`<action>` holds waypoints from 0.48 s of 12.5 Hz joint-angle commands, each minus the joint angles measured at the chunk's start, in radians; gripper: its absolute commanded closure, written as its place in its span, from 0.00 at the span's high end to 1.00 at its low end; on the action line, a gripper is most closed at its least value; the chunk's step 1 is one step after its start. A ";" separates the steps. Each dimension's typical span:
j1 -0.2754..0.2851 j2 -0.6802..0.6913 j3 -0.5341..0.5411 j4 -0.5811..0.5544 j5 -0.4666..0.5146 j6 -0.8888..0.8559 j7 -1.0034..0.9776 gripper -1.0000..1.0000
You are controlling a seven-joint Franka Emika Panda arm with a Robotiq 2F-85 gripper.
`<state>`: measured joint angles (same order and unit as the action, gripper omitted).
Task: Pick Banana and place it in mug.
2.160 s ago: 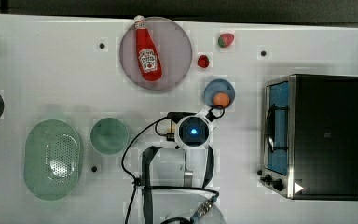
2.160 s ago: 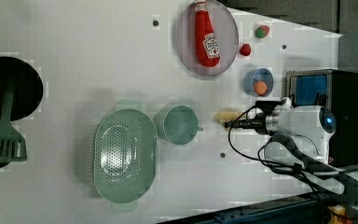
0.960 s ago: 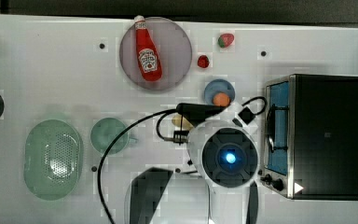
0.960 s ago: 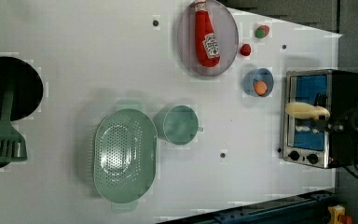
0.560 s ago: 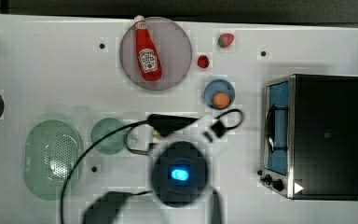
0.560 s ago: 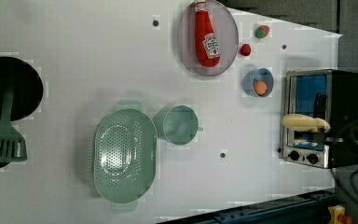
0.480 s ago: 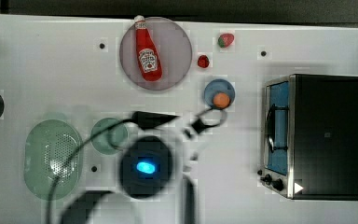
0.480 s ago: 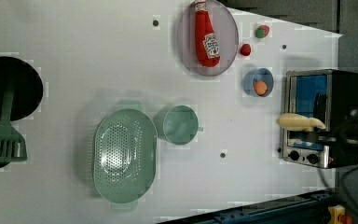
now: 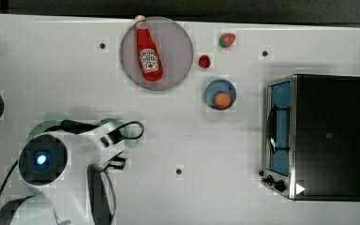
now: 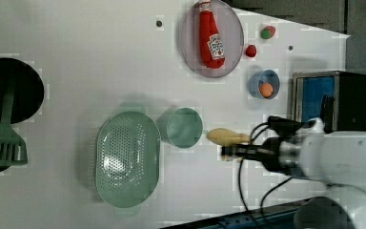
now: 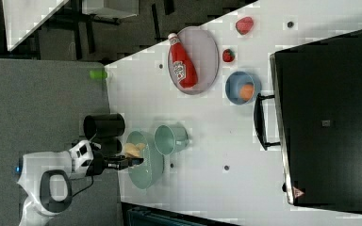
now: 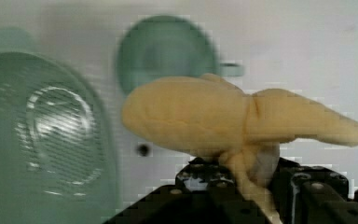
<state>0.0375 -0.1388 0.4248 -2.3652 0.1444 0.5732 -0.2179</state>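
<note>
Banana (image 10: 226,136) beside mug (image 10: 182,127)

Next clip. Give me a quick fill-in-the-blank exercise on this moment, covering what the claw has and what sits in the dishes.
1. The claw is shut on the ____.
2. The ketchup bottle lies on a round ____.
3. The small blue dish holds an ____ ball.
4. In the left view, the mug stands just right of the perforated ____.

Missing words: banana; plate; orange; basket
</note>
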 commanded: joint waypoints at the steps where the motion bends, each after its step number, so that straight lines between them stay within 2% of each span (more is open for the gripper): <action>1: -0.009 0.059 0.001 0.013 -0.005 0.073 0.145 0.27; 6: -0.008 0.267 0.017 0.010 -0.013 0.324 0.146 0.27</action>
<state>0.0572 0.1259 0.4407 -2.3633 0.1060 0.8647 -0.1401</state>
